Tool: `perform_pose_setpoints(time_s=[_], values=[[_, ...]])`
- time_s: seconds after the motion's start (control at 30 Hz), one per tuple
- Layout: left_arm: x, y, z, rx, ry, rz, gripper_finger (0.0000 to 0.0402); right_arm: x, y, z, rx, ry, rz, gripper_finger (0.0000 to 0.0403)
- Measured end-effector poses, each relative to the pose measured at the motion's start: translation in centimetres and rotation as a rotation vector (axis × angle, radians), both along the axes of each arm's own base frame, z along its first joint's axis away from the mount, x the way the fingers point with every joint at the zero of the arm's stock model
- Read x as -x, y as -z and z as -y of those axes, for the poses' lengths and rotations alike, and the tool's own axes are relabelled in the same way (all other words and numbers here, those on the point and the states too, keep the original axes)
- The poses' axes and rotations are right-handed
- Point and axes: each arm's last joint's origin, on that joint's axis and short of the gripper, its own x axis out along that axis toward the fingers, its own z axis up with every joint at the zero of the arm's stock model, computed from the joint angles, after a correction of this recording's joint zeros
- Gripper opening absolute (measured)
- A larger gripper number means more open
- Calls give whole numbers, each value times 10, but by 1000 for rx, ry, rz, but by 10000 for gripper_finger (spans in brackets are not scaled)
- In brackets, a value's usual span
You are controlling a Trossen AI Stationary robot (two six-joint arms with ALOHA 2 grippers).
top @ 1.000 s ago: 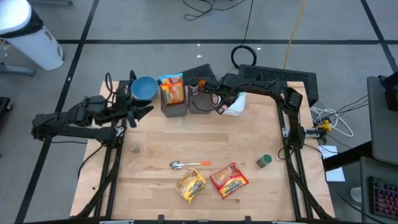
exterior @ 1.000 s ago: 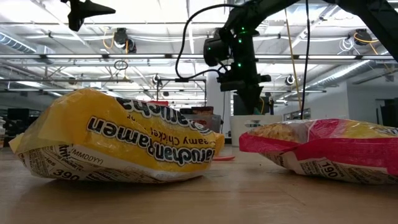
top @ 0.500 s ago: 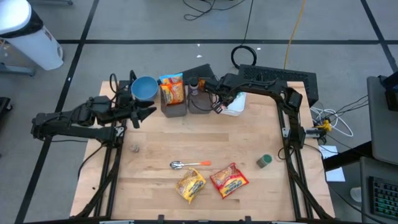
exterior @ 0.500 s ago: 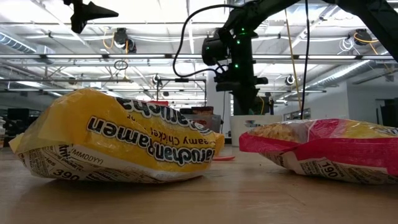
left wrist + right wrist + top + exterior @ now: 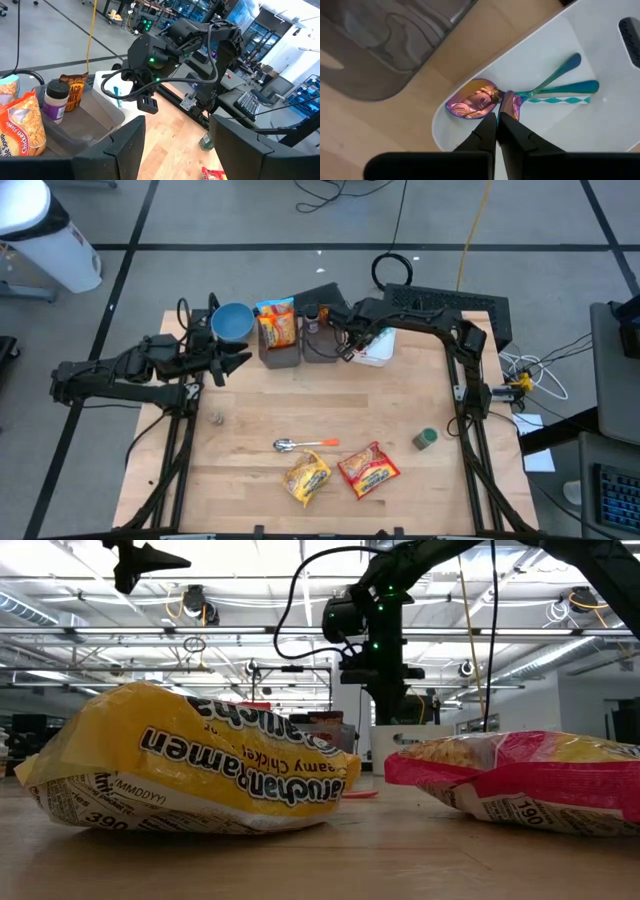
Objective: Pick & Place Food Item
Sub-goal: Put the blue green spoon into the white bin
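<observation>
A yellow ramen packet (image 5: 306, 477) and a red ramen packet (image 5: 368, 469) lie flat side by side near the table's near edge; both fill the foreground of the low view, yellow (image 5: 190, 765) and red (image 5: 520, 780). My right gripper (image 5: 497, 122) is shut and points steeply down. It hovers above the white tray (image 5: 378, 352) at the far edge, over two iridescent spoons (image 5: 485, 100), and touches nothing. My left gripper (image 5: 240, 358) stands open and raised at the far left, next to the blue bowl (image 5: 232, 322). Nothing is between its fingers (image 5: 125, 150).
Two grey bins stand at the far edge: one (image 5: 280, 348) holds an orange snack bag (image 5: 276, 323), the other (image 5: 322, 346) a jar (image 5: 311, 315). An orange-handled spoon (image 5: 305, 444) lies mid-table. A small green object (image 5: 426, 439) sits at the right, a tiny object (image 5: 216, 418) at the left.
My right gripper has tipped a little over the white tray. It has stayed shut and in place.
</observation>
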Motion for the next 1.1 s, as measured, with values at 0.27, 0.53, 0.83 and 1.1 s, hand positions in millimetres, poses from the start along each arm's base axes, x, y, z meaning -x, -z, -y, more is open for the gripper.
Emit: perform_pose_setpoints(time_s=[0.27,0.53,0.83,1.1], values=[[0,0,0,0,0,0,230,0,15,14,-46,35,-5,9],[0,0,0,0,0,-1,230,-6,19,18,-43,46,44,11],[0,0,0,-6,-1,-3,230,-8,19,19,-36,20,67,23],[0,0,0,-6,-1,-3,230,-9,19,20,-74,-9,94,73]])
